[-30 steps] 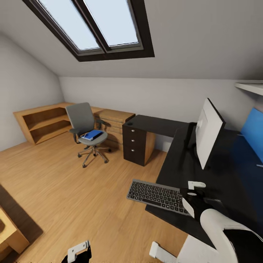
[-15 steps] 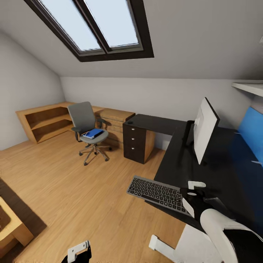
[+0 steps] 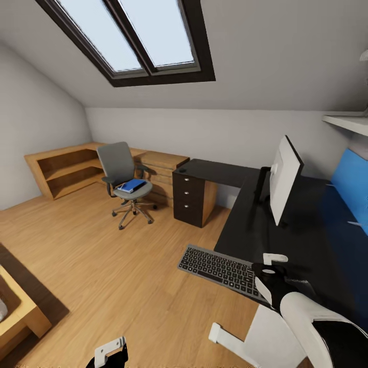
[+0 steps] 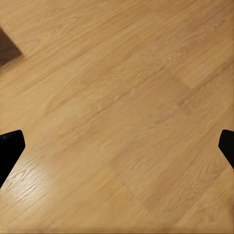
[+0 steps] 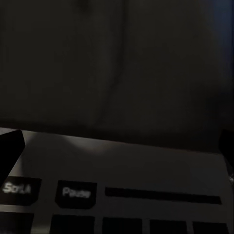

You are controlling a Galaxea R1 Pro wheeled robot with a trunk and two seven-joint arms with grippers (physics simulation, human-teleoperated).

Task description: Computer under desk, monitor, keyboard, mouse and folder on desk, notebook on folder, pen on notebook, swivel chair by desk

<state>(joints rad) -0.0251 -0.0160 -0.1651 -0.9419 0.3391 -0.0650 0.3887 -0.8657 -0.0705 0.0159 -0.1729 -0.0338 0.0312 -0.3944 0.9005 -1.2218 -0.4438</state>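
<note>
The left gripper's fingers (image 4: 9,151) are seen spread wide with nothing between them, hung low over bare floor (image 4: 117,97); the right gripper (image 3: 271,273) is closed on the end of the keyboard (image 3: 217,268), whose top key row is seen close up at the wrist above the dark desk (image 3: 286,235). By judgement, the task is partway along: the monitor (image 3: 283,179) is already stood on the desk, while the keyboard is held with most of its length jutting past the desk's edge over the floor, not yet set beside the monitor. The folder (image 3: 130,185) is left on the chair (image 3: 122,176), well apart from the desk, with a dark book, perhaps the notebook, lying on it; the pen cannot be made out. From left to right, low wooden shelving (image 3: 61,171), the chair, a black drawer unit (image 3: 190,199), the desk and 1 blue panel (image 3: 352,189) are ranged under a sloped ceiling with 1 skylight (image 3: 138,41).
</note>
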